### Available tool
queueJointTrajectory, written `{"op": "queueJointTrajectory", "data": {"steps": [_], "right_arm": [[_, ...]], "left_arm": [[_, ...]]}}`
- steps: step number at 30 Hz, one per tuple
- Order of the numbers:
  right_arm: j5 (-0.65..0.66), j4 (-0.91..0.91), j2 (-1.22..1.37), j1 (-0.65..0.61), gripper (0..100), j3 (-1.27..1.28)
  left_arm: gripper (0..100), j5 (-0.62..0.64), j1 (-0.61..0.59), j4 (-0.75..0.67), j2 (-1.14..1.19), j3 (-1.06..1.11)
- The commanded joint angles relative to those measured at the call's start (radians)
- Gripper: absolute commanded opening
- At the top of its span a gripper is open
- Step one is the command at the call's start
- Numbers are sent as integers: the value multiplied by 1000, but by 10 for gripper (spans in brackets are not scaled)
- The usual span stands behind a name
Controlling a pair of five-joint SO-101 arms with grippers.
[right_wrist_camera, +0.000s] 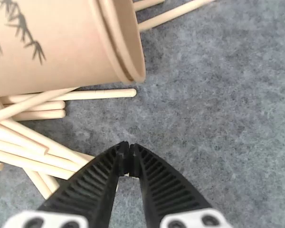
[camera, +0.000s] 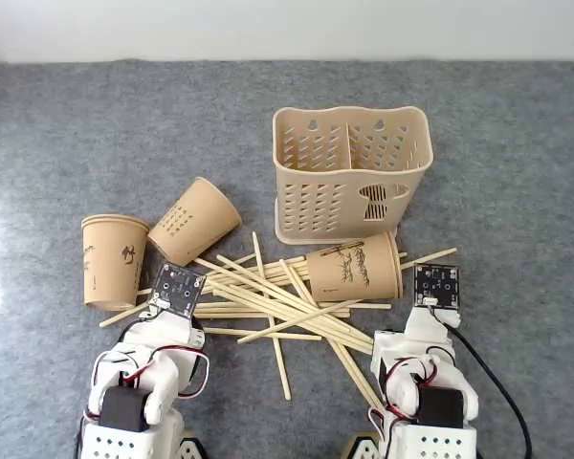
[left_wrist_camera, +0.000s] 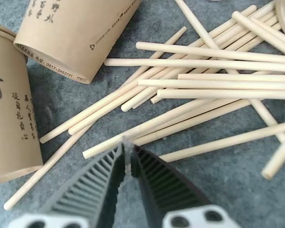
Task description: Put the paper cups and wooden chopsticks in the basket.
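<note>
A grey, felt-covered table (camera: 67, 124) is seen from above. Toward its far side a beige slotted basket (camera: 316, 206) stands upright, divided into two compartments.

Three paper cups, the leftmost and the bamboo-print one each with another nested inside, lie on their sides outside the basket. The leftmost cup (camera: 113, 260) lies with its rim pointing away from the robot. The middle cup (camera: 193, 220) lies slanted close beside it, with its rim toward the basket. The bamboo-print cup (camera: 354, 268) lies just in front of the basket, its rim toward the right, resting against the stick pile. A loose, criss-crossed heap of wooden chopsticks (camera: 268, 296) spreads over the felt between the cups, in front of the basket. None of the sticks are in the basket.

The left gripper (left_wrist_camera: 128, 145) has its two ribbed jaws pressed together and holds nothing. Its tip sits at the near edge of the chopstick heap, right against one slanting stick. It cannot be told whether the tip touches that stick. The leftmost cup and the middle cup lie off to one side of the tip, apart from it.

The right gripper (right_wrist_camera: 129, 149) is likewise closed tight and empty. Its tip hangs over bare felt, just beside the ends of a few chopsticks. The rim of the bamboo-print cup lies ahead of the tip, apart from it.
</note>
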Motion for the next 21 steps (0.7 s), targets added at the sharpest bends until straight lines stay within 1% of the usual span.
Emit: {"op": "queueJointTrajectory", "data": {"steps": [1, 5, 14, 21], "right_arm": [[-8, 4, -8, -15, 11, 17], [-11, -2, -8, -31, 11, 17], [-9, 4, -8, -177, 9, 17], [-5, 13, -8, -165, 11, -5]], "left_arm": [[23, -6, -2, 5, -9, -12], [23, -6, -2, 5, -9, -12], [23, -6, -2, 5, -9, -12], [23, -6, -2, 5, -9, -12]]}}
